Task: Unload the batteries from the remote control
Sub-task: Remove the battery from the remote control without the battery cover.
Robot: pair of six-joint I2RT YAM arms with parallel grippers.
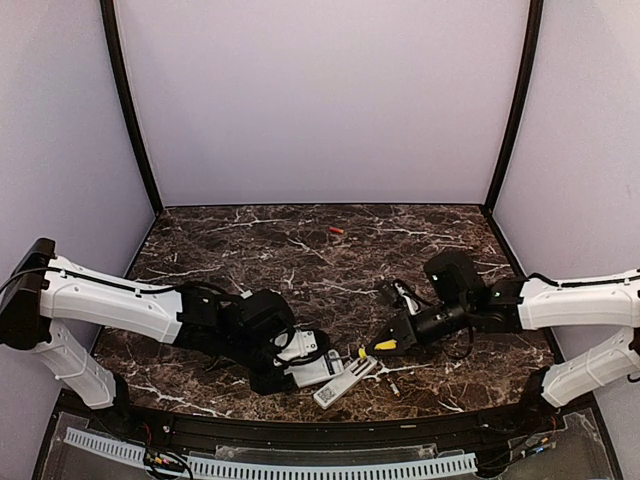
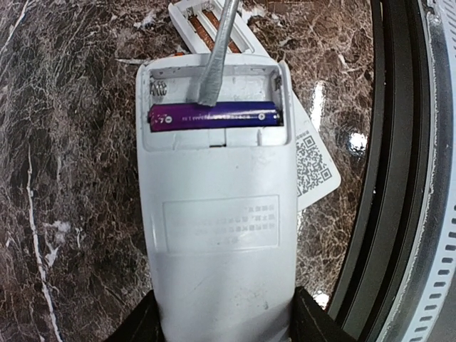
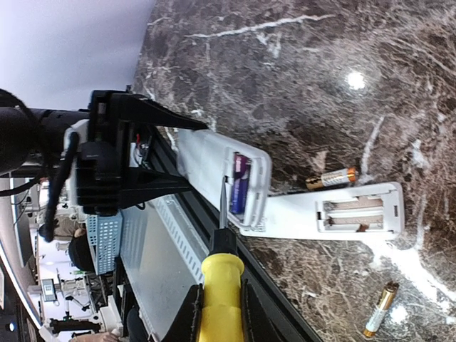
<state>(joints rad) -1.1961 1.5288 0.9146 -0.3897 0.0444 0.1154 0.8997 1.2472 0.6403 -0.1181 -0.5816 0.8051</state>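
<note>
My left gripper (image 2: 224, 315) is shut on a white remote (image 2: 217, 235), back side up, low over the table. Its open battery bay holds one purple battery (image 2: 214, 116); the slot beside it is empty. My right gripper (image 3: 219, 313) is shut on a yellow-handled screwdriver (image 3: 221, 288). The screwdriver's blade (image 2: 217, 57) hovers above the remote, clear of the purple battery. A second white remote (image 3: 342, 214) lies next to the first with both slots empty. Two loose batteries (image 3: 331, 178) (image 3: 379, 308) lie near it. In the top view the grippers (image 1: 290, 360) (image 1: 400, 335) meet at the table's front.
A reddish battery (image 1: 337, 231) lies far back on the marble table (image 1: 250, 260). The second remote (image 1: 345, 382) carries a QR label (image 2: 313, 160) and lies close to the black front rim (image 2: 399, 214). Purple walls close in the back and sides.
</note>
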